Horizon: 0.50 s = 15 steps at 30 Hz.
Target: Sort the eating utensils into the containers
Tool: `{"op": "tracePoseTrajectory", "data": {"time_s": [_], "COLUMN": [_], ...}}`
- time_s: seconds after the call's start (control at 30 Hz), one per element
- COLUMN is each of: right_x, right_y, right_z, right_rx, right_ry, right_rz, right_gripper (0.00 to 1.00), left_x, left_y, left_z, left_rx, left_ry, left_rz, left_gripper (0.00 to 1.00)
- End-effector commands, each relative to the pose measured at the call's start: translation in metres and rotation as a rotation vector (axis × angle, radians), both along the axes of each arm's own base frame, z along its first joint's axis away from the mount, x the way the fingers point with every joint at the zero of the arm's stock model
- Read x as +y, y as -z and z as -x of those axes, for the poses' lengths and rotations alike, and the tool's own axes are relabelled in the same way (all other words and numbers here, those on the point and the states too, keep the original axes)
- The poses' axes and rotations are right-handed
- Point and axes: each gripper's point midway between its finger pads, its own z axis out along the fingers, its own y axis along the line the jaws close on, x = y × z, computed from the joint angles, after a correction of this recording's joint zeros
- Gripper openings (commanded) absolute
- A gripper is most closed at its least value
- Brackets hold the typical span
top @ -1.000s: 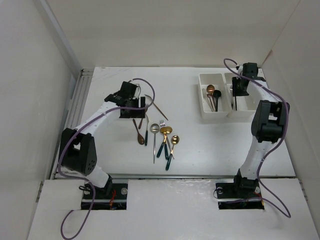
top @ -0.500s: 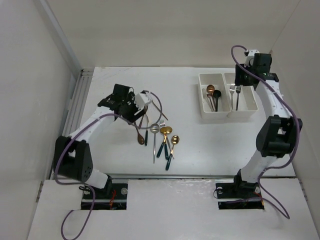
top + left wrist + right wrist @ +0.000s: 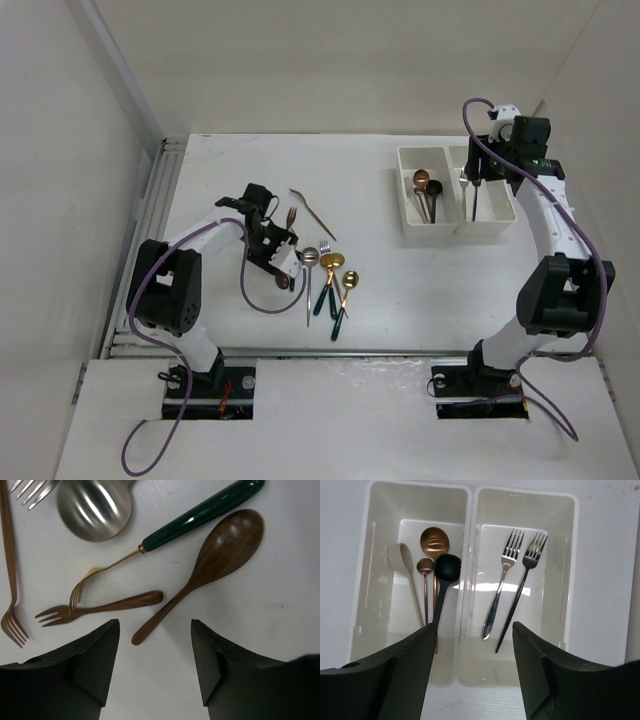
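Note:
Several eating utensils lie in a loose pile at centre-left. In the left wrist view I see a wood-brown spoon (image 3: 225,550), a brown fork (image 3: 100,607), a gold fork with a green handle (image 3: 200,515), a silver spoon (image 3: 95,507) and a copper fork (image 3: 10,580). My left gripper (image 3: 155,626) is open just above the table, and the tip of the wooden spoon's handle lies between its fingertips. My right gripper (image 3: 473,627) hangs open and holds nothing above the containers (image 3: 469,540). The left compartment has several spoons, the right one a silver fork (image 3: 502,585) and a black fork (image 3: 522,590).
From above, the left gripper (image 3: 276,255) covers the pile's left side. A copper fork (image 3: 312,213) lies apart behind it. Green-handled gold spoons (image 3: 338,280) lie to the right of it. The containers (image 3: 405,200) stand at the back right under the right gripper (image 3: 490,168).
The left gripper has swung from the pile's far-left side toward the near edge, onto the wooden spoon's handle. The right gripper has risen out of the right compartment and opened wider.

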Motion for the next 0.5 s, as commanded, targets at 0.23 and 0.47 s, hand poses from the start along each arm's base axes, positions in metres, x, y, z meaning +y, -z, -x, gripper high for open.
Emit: {"op": "tracePoseTrajectory", "data": {"time_s": [0.23, 0.47], "right_x": [0.007, 0.007], "right_y": [-0.026, -0.026], "right_z": [0.009, 0.009], "right_rx": [-0.095, -0.095], "right_ry": [-0.042, -0.042], "right_rz": [0.006, 0.006], "right_gripper": [0.68, 0.68], "left_x": [-0.001, -0.013], "left_y": [0.016, 0.037], "left_z": [0.035, 0.043], "left_rx": [0.034, 0.044], "left_ry": [0.339, 0.326], "left_rz": [-0.105, -0.105], "left_gripper": [0.36, 0.36]}}
